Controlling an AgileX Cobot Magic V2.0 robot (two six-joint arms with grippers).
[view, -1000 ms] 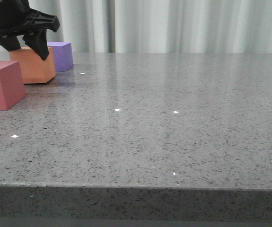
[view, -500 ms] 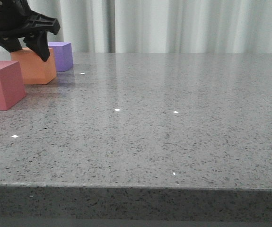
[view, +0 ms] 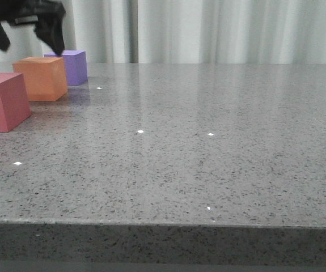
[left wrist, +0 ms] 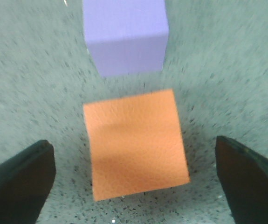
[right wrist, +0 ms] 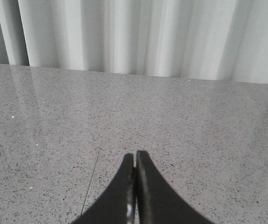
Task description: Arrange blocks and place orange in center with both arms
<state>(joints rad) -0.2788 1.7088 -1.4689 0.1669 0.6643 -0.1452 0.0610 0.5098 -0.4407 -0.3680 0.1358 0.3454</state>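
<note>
The orange cube [view: 41, 78] sits on the grey table at the far left, between the reddish-pink cube [view: 3, 101] in front and the purple cube [view: 75, 66] behind. My left gripper [view: 29, 41] hangs open above the orange cube, not touching it. In the left wrist view the orange cube [left wrist: 136, 142] lies between my spread fingers [left wrist: 19, 179], with the purple cube [left wrist: 126, 35] just beyond it. My right gripper [right wrist: 134, 158] is shut and empty over bare table; it does not show in the front view.
The grey speckled table [view: 197, 147] stretches right of the blocks, with its front edge [view: 163, 224] near the camera. White curtains [view: 208, 28] hang behind the table.
My left gripper has risen off the orange cube, which stays on the table between the other two cubes. The right gripper's earlier state is not shown.
</note>
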